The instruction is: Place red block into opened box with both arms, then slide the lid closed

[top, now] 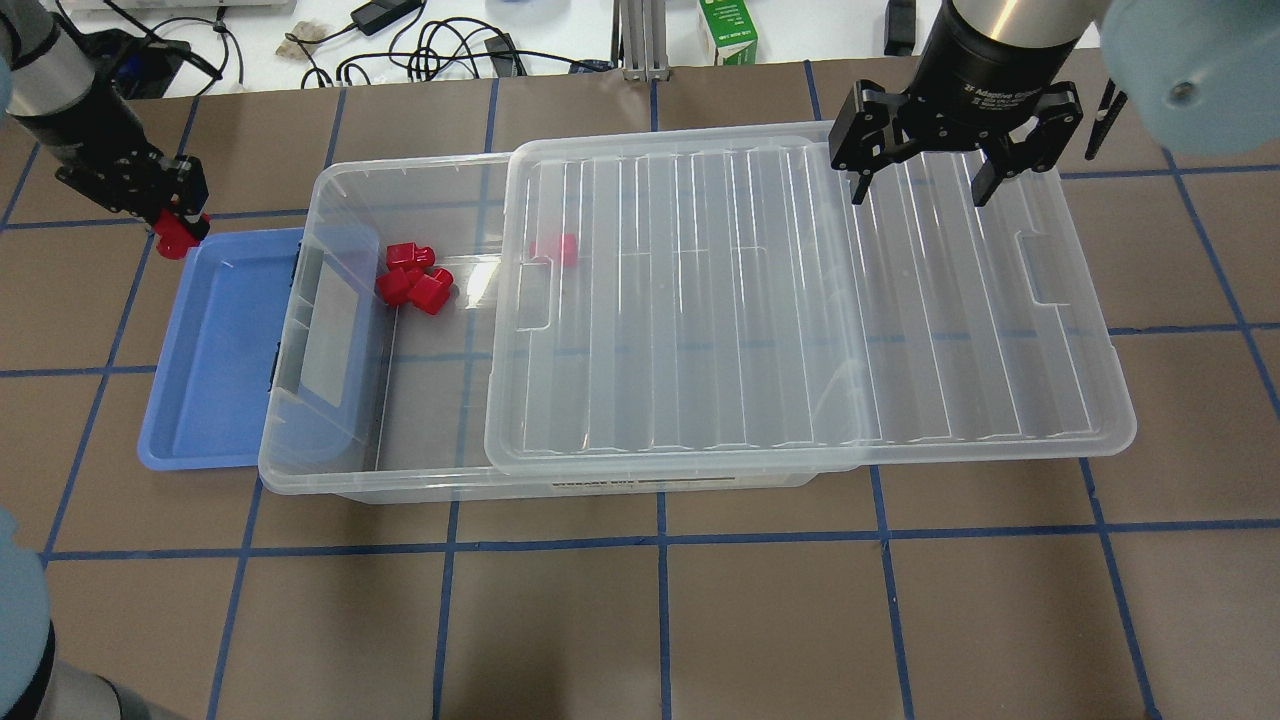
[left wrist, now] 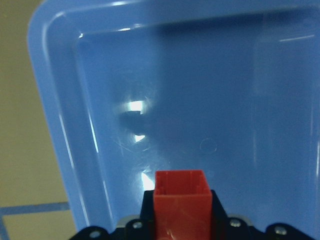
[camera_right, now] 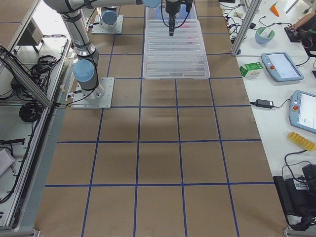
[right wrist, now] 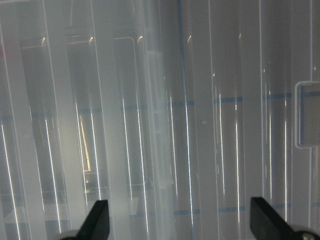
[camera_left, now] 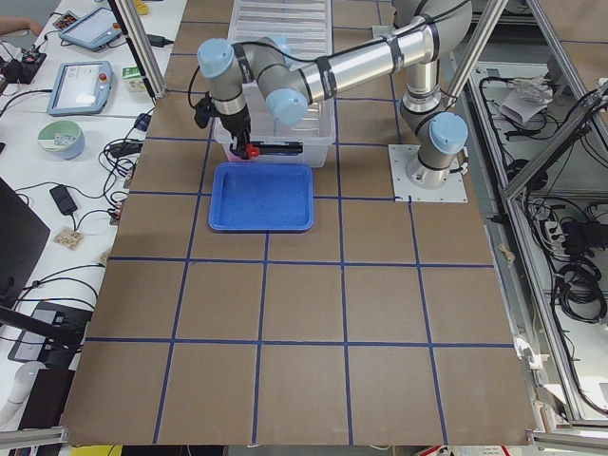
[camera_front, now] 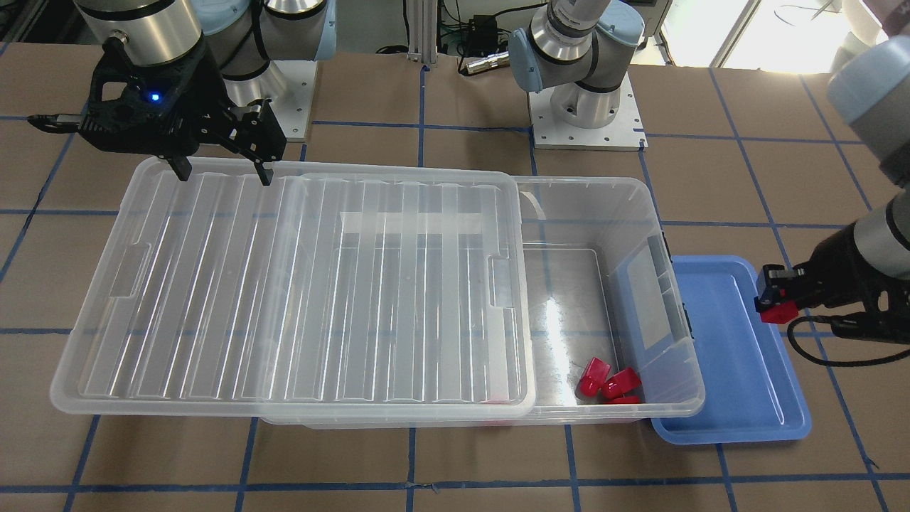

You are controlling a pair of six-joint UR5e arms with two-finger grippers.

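Red block (camera_front: 776,311): you find it pinched in the left hand (top: 175,215), jaws closed narrow on its sides, square hollow end facing the wrist camera. It sits over the far corner of the blue tray (top: 215,340), outside the box (camera_front: 590,182) and not yet in it. The tray lies on the worktop (top: 660,620), just beside the box's short end with the dark latch. The box is open at that end only. The lid (top: 750,300) lies flat on the rim, covers the rest and overhangs well past the opposite short end. In the uncovered part you see a cluster of red pieces (top: 413,275) on the floor near the far wall. One more red shape shows faintly through the lid's edge; you cannot tell its form. The right hand (top: 922,190) is over the overhanging part of the lid near its far long edge, jaws spread wide, holding nothing. The fingertips (right wrist: 97,220) do not touch the lid.
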